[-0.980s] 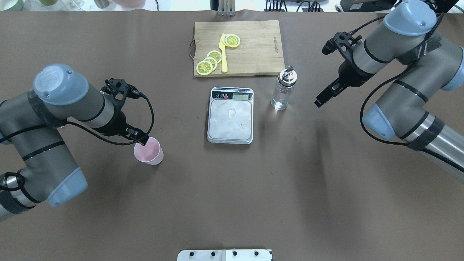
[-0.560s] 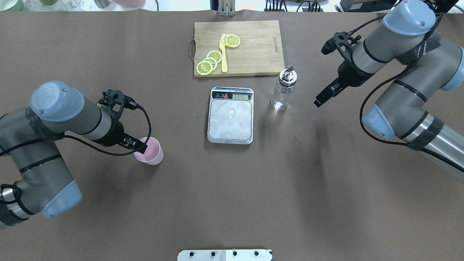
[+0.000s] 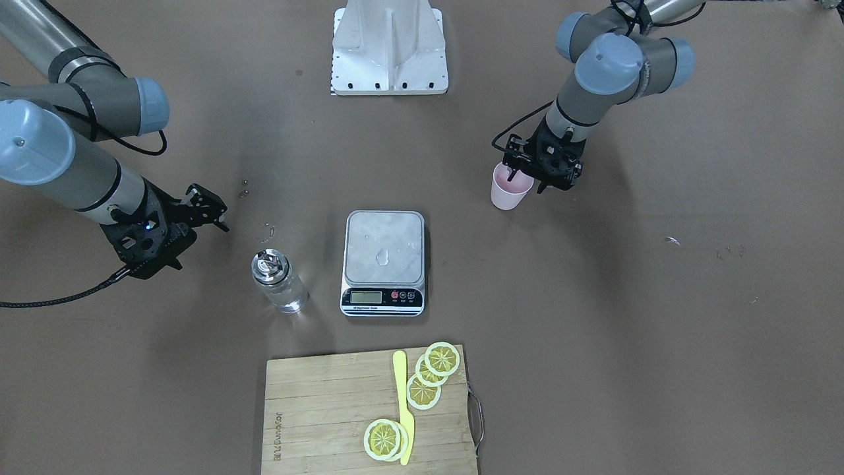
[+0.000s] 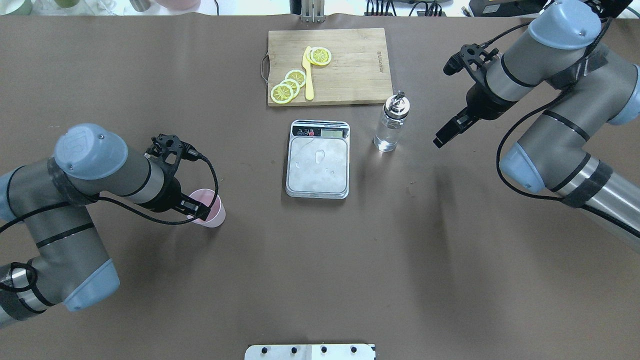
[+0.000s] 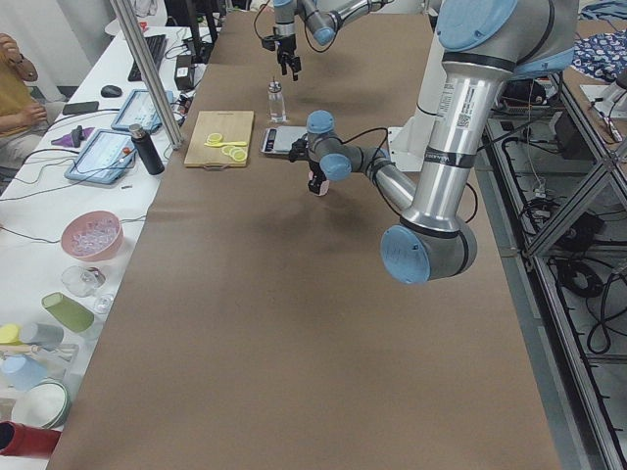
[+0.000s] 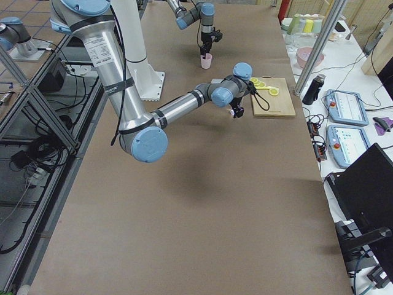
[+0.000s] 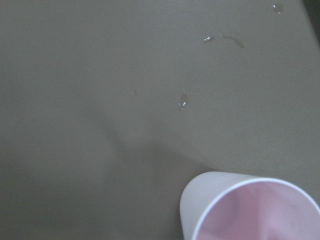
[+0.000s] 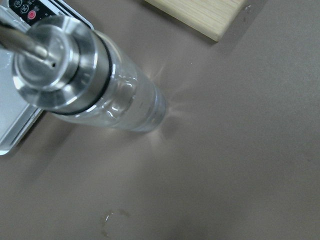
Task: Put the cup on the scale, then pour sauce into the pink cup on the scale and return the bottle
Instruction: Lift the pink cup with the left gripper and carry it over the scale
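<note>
The pale pink cup (image 4: 214, 214) stands upright on the brown table, left of the scale (image 4: 318, 165). My left gripper (image 4: 196, 207) is open at the cup's rim; in the front view (image 3: 526, 179) one finger dips inside the cup (image 3: 506, 196) and the other stays outside. The left wrist view shows the cup (image 7: 250, 210) at its lower right. The glass bottle (image 4: 391, 125) with chrome spout and clear sauce stands right of the scale. My right gripper (image 4: 439, 141) is open and empty, to the bottle's right, apart from it. The bottle (image 8: 100, 85) is at the upper left of the right wrist view.
A wooden cutting board (image 4: 350, 65) with lemon slices and a yellow knife (image 4: 308, 75) lies behind the scale. Water drops sit on the scale's platform (image 3: 384, 251). The robot's base plate (image 3: 390, 46) is at the table's near edge.
My left arm has swung so its gripper moved a little down and across at the cup's rim. The cup, bottle and right arm have stayed in place.
</note>
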### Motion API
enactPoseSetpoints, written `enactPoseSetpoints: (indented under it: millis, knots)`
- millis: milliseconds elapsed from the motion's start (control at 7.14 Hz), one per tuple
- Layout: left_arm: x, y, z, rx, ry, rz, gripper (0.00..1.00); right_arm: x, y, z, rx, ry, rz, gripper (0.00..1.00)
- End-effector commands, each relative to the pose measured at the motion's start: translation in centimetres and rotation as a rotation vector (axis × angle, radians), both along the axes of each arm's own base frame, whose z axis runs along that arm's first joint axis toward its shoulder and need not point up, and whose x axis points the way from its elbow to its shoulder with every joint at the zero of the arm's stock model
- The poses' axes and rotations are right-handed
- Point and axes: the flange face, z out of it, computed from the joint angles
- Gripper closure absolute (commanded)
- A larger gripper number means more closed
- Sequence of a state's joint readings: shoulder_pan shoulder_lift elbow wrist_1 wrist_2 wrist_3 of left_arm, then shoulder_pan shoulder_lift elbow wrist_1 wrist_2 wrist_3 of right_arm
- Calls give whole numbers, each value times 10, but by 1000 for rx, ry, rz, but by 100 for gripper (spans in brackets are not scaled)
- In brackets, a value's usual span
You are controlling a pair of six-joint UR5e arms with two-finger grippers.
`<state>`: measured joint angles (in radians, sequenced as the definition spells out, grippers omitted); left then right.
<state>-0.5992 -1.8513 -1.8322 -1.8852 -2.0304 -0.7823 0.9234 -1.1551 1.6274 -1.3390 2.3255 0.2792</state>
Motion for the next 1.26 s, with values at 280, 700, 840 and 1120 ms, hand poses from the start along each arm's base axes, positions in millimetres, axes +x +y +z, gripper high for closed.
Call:
enactPoseSetpoints:
  millis: [280, 700, 840, 1120]
  knots:
    - [-9, -10, -7, -11, 15, 6, 100, -2, 0, 1, -2, 2, -2, 0]
    - [-20, -71, -147, -114, 11, -16, 100, -4, 0, 3, -5, 4, -5, 0]
    - [-14, -78, -176, -127, 3, -28, 100, -4, 0, 3, -5, 4, -5, 0]
    - [26, -115, -222, -131, -6, -42, 100, -5, 1, 1, -2, 0, -9, 0]
